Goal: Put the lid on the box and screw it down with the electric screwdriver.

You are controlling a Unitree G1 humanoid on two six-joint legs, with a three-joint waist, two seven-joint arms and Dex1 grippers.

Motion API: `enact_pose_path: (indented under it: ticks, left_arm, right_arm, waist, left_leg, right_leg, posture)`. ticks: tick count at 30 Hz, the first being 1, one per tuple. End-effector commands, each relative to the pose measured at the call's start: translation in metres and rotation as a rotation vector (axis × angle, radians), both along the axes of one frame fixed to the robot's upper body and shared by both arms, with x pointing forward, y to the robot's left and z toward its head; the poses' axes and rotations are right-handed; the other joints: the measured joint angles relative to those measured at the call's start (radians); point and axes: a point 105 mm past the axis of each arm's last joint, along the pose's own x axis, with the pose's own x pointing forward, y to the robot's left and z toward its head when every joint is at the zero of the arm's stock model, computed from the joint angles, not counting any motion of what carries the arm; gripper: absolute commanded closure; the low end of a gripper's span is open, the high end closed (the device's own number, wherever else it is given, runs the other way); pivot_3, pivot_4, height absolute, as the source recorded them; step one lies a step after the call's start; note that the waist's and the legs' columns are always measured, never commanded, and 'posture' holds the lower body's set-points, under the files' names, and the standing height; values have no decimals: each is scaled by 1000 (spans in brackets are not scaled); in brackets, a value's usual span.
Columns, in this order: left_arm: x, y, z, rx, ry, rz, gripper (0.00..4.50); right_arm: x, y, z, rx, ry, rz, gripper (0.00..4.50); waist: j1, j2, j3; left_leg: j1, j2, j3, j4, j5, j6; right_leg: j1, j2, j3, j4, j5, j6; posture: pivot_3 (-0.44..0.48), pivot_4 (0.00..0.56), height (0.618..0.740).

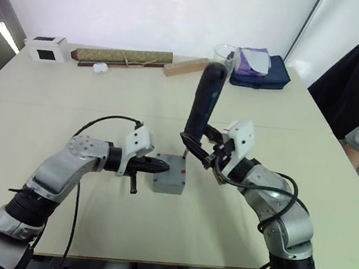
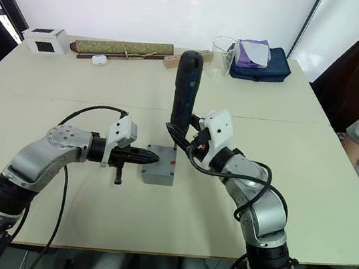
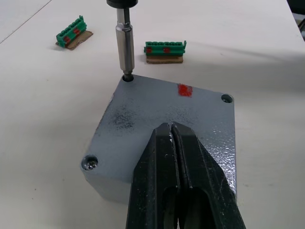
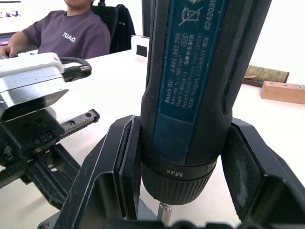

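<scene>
Left wrist view shows the lid [image 3: 167, 119] sitting flush on the box [image 3: 107, 179], red mark up, near the middle of the table [image 1: 71, 91]. The electric screwdriver [image 1: 204, 104] stands nearly upright over it, its metal bit [image 3: 125, 43] seated in a corner screw hole; another corner hole holds a screw [image 3: 89, 163]. The right claw [image 2: 182, 137] is clenched around the screwdriver's lower body, one finger on each side. The left claw [image 1: 161, 165] is clenched with nothing between its fingers, its tips resting on the lid's top. Two green terminal blocks [image 3: 164, 47] lie on the table just beyond the box. Along the far edge sit a white cube [image 1: 47, 48], a rolled greenish scroll [image 1: 124, 54], a clear cup [image 2: 223, 50] and a blue pouch [image 1: 260, 72]. A person [image 4: 69, 33] sits at the table's right side.
</scene>
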Motion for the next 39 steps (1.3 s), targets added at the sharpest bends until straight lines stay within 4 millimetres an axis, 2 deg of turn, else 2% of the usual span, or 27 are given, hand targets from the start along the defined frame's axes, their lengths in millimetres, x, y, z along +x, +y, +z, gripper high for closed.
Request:
enact_pose_path:
  ticks: [1,5,14,24,34,39]
  left_arm:
    - [-5,2,-11,34,43,-1,4500]
    - [-7,4,-15,46,53,-3,4500]
    - [-7,6,-34,112,55,2,4500]
    - [-4,10,-29,97,62,10,4500]
    - [-6,3,-22,78,69,-4,4500]
    - [-6,2,-23,68,84,1,4500]
  right_arm:
    - [-1,2,-32,-51,128,3,2433]
    - [6,0,-41,-38,197,-49,2433]
    - [15,-2,-49,-115,198,-74,2433]
    - [13,-4,-54,-138,205,-60,2433]
    - [11,-6,-54,-143,193,-66,2433]
    - [15,-7,-42,-122,172,-66,2433]
  waist:
    - [0,0,0]
    - [0,-1,-4]
    - [0,-4,-20]
    - [0,-6,-29]
    - [0,-6,-29]
    - [0,-6,-28]
  left_leg:
    - [2,0,0,-1,0,0]
    - [4,0,0,-2,0,0]
    - [6,1,0,-5,0,0]
    - [8,1,0,-11,0,0]
    - [8,2,0,-13,0,0]
    - [8,4,0,-14,0,0]
  right_leg:
    - [2,0,0,0,0,0]
    - [3,0,0,-1,-1,0]
    - [3,0,0,-2,-4,-4]
    - [4,-1,0,-4,-5,-5]
    - [4,-1,0,-6,-7,-3]
    - [4,-1,0,-9,-7,-2]
  posture:
    - [0,150,740]
    - [0,150,740]
    - [0,150,740]
    - [0,150,740]
    - [0,150,740]
    - [0,150,740]
